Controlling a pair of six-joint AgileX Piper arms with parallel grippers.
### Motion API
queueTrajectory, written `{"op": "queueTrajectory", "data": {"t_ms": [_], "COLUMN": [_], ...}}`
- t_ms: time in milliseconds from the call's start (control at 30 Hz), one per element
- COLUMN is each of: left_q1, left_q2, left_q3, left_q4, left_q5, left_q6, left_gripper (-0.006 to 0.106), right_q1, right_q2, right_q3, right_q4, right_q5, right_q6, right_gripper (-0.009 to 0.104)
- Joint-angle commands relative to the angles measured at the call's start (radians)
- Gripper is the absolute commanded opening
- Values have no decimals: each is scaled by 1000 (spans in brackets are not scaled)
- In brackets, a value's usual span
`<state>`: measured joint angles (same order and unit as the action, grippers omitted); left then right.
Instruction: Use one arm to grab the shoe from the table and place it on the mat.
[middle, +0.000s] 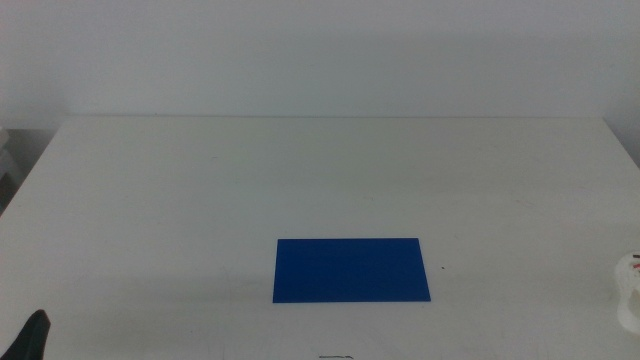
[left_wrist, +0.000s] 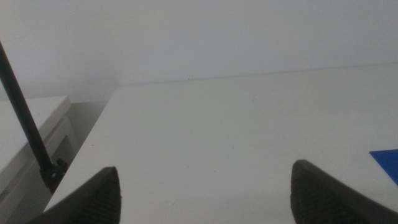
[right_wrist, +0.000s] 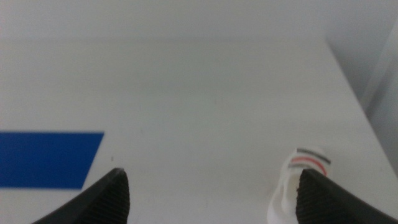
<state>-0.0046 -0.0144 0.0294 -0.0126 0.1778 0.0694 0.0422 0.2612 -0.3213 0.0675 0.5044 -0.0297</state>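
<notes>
**Middle view: nothing grabbed yet, shoe waiting at the far right edge**

Middle view shows the start of the job. The mat lies bare, low and centre in the frame, on the table. The shoe pokes in at the lower right edge of the frame, mostly cut off, well apart from the mat. Only a dark tip of the left gripper shows, lower left corner; that arm looks parked.

Right wrist view: the right gripper hangs over the table w/ its 2 jaws spread wide and nothing between them. The shoe sits just beside 1 jaw, lower right of that frame; the mat is at the left edge. Left wrist view: the left gripper is likewise spread wide and empty, w/ a sliver of the mat at the right edge.

Step in hand, I'd say: the reach, step 1. The right arm is the obvious pick. Next move calls for centring the jaws over the shoe, dropping, closing across its sides, then carrying it to the mat.

Materials: the table is plain matte white, flat. The mat is thin, deep blue, a crisp rectangle. The shoe has a chunky white sole, rounded, w/ 1 red strap and 1 dark strap visible; prob. light, slightly squashy.
</notes>
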Motion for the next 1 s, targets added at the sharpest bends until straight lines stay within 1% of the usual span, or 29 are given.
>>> {"op": "queueTrajectory", "data": {"t_ms": [0,67,133,200,233,333,433,500,533,600,767,967], "left_q1": [-4,-4,-4,-4,-4,-4,-4,-4,-4,-4,-4,-4], "left_q2": [-19,-19,-19,-19,-19,-19,-19,-19,-19,-19,-19,-19], "left_q3": [-3,-3,-3,-3,-3,-3,-3,-3,-3,-3,-3,-3], "left_q4": [-9,-9,-9,-9,-9,-9,-9,-9,-9,-9,-9,-9], "left_q5": [-83,-83,-83,-83,-83,-83,-83,-83,-83,-83,-83,-83], "left_q6": [-15,-15,-15,-15,-15,-15,-15,-15,-15,-15,-15,-15], "left_gripper": [94,94,94,94,94,94,94,94,94,94,94,94], "right_q1": [-5,-5,-5,-5,-5,-5,-5,-5,-5,-11,-77,-125], "right_q2": [106,186,275,366,404,528,648,719,745,800,899,988], "right_q3": [-107,-182,-265,-360,-393,-499,-579,-615,-624,-638,-636,-636], "right_q4": [3,13,21,19,12,-37,-116,-193,-222,-247,-246,-228], "right_q5": [20,98,218,332,365,469,577,607,607,604,607,607], "right_q6": [-4,1,24,106,153,350,496,564,581,608,611,612], "right_gripper": [85,85,85,85,85,85,85,85,85,85,85,85]}}
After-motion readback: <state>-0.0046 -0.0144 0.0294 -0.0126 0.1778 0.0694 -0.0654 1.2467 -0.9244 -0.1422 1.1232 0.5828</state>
